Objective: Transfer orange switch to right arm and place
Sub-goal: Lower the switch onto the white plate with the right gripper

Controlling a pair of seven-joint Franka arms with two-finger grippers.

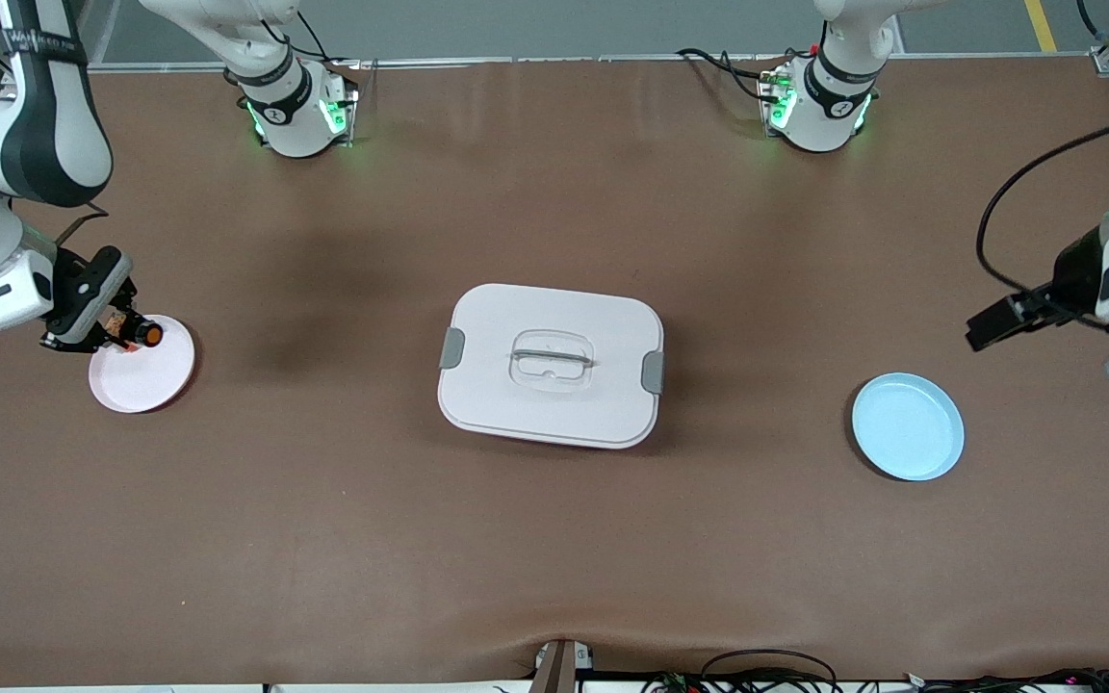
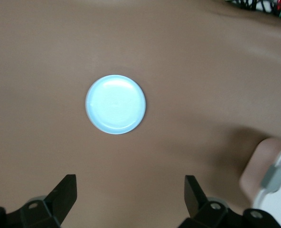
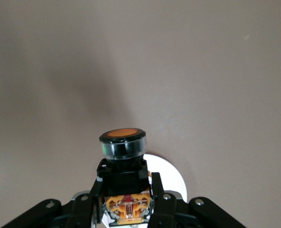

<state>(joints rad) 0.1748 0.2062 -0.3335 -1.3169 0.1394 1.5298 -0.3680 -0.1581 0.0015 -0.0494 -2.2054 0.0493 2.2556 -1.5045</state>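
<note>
Front view: right gripper (image 1: 116, 332) high over the pink plate (image 1: 155, 380) at the right arm's end of the table (image 1: 554, 539), jaws pinching the orange switch (image 1: 142, 334), button end out toward the plate's middle; the switch is clear of the plate. White lidded container (image 1: 551, 366) mid-table, lid on, grey latches both ends. Blue plate (image 1: 908, 426) toward the left arm's end, nothing on it. Left gripper (image 1: 997, 325) up in the air at that end of the table, near the blue plate, moving. Left wrist view: left jaws spread wide, nothing between; blue plate (image 2: 115, 104) below on bare table, corner of the container (image 2: 273, 180) at frame edge. Right wrist view: fingers (image 3: 160, 202) clamped on the switch's black body (image 3: 124, 175), orange button w/ clear collar sticking out past the tips, orange-banded base w/ contact terminals back between the jaws; sliver of the pink plate (image 3: 171, 178) beneath. Handling, as a judgement: small, light, rigid plastic; round smooth collar prob. slippery, so better grip on the squarer black mid-body, as now; keep off the terminals at the base. Likely to roll or tip if let go from height, so release low, w/ it resting on the plate.
</note>
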